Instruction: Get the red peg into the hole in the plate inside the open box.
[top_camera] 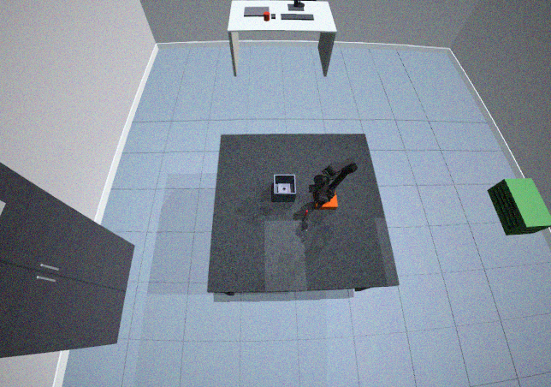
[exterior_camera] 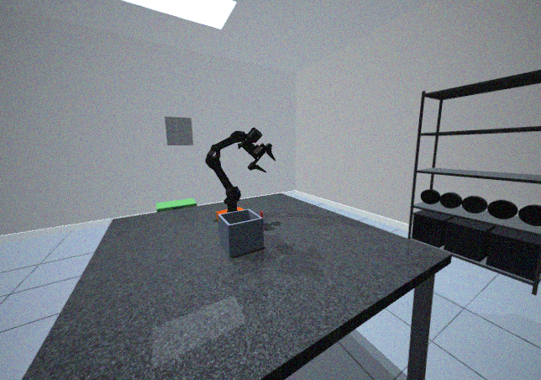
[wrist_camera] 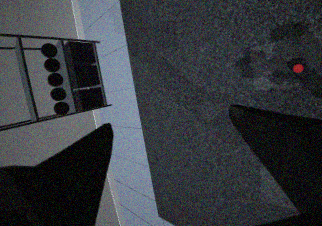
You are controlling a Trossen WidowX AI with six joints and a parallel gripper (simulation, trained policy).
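Red peg (top_camera: 306, 211) (exterior_camera: 261, 213) (wrist_camera: 298, 68): outside the box (top_camera: 284, 195) (exterior_camera: 242, 235), lower part hidden behind it in exterior view; tiny, red, round-topped
Gripper (exterior_camera: 265, 164) (wrist_camera: 172, 119): above box height, wide open, holding nothing

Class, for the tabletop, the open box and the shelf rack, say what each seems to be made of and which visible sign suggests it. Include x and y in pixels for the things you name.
Tabletop (top_camera: 249, 248) (exterior_camera: 306, 323) (wrist_camera: 185, 149): perhaps stone or laminate, satin; dark speckling, soft pale reflection.

Open box (top_camera: 283, 196) (exterior_camera: 246, 240): possibly painted wood or plastic, matt; flat grey-blue walls, no grain.

Shelf rack (exterior_camera: 418, 148) (wrist_camera: 27, 79): probably dark-painted metal; slim, straight posts.
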